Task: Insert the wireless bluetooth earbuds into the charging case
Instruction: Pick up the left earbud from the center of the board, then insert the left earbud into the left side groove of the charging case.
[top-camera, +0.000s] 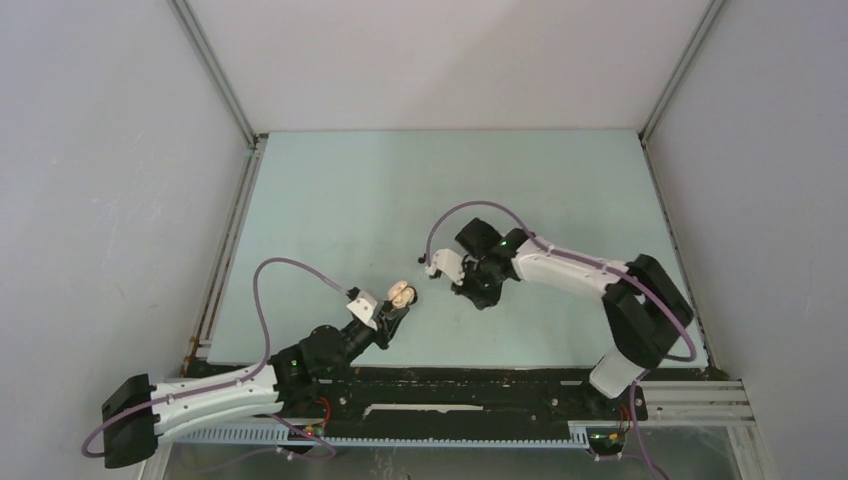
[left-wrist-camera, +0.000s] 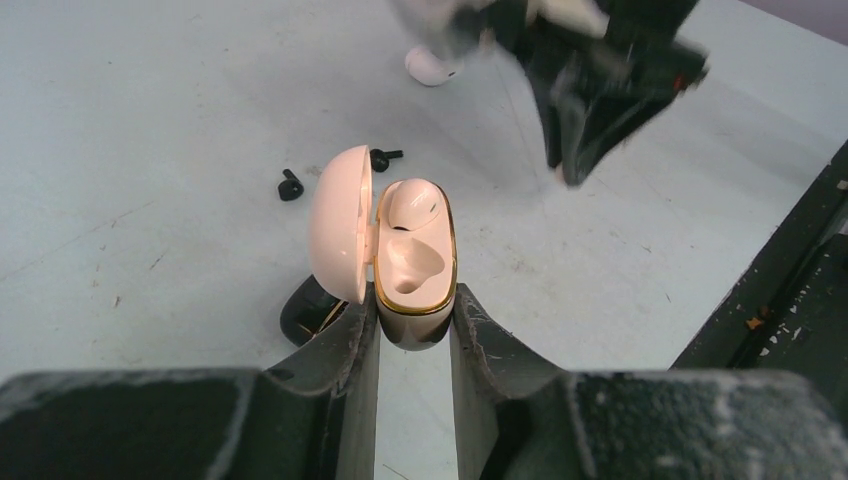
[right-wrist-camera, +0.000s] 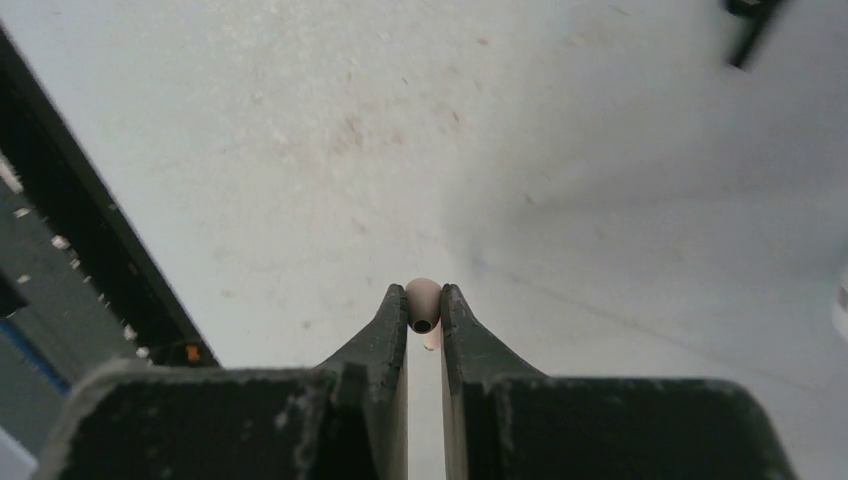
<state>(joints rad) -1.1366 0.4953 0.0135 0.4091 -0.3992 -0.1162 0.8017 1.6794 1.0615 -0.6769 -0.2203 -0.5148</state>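
Top external view: bench (top-camera: 330, 200) runs wide to grey walls (top-camera: 100, 150); my right jaws pinch a beige earbud (right-wrist-camera: 423, 295), left jaws clamp the open charging case (left-wrist-camera: 415, 265).

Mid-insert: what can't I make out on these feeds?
- Right wrist: the beige earbud has its stem hidden inside the right gripper; a black object is cut off at the top edge.
- Left wrist: a dark object under the charging case is mostly covered by the case and the left gripper; a white item sits half behind the blurred right gripper.
- Top: a dark speck is too small to identify.
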